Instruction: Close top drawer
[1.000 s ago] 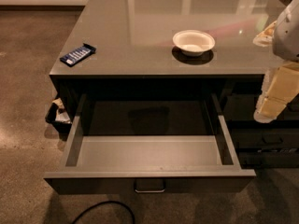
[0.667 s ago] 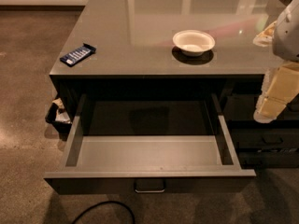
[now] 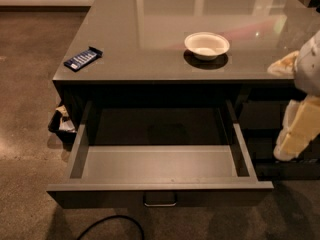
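Observation:
The top drawer (image 3: 160,165) is pulled far out from under the grey counter (image 3: 150,34). It is wide and shallow, with lighter grey walls and floor, and nothing lies in it. Its small loop handle (image 3: 160,200) sits centred on the dark front, near the bottom of the view. My gripper (image 3: 296,131), pale cream, hangs at the right edge of the view. It is to the right of the drawer's right wall, apart from it and not touching the drawer or the handle.
A white bowl (image 3: 206,45) and a blue packet (image 3: 82,58) lie on the counter top. A small bin with rubbish (image 3: 62,122) stands on the floor to the left of the drawer. A black cable (image 3: 112,226) lies on the floor in front. Other dark drawer fronts (image 3: 262,116) are behind my gripper.

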`<move>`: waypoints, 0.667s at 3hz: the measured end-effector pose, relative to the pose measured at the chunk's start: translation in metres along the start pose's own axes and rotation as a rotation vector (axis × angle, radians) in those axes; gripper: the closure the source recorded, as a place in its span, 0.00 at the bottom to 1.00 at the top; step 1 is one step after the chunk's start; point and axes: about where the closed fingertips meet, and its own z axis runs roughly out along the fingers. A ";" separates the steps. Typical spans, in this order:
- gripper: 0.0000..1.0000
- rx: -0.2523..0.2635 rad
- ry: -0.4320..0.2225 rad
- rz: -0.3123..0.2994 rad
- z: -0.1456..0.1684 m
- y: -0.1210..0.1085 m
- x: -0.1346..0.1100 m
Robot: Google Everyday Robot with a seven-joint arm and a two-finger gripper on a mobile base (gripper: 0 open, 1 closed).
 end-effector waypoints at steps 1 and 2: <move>0.00 -0.059 -0.052 0.010 0.016 0.036 0.006; 0.00 -0.108 -0.076 0.041 0.039 0.072 0.013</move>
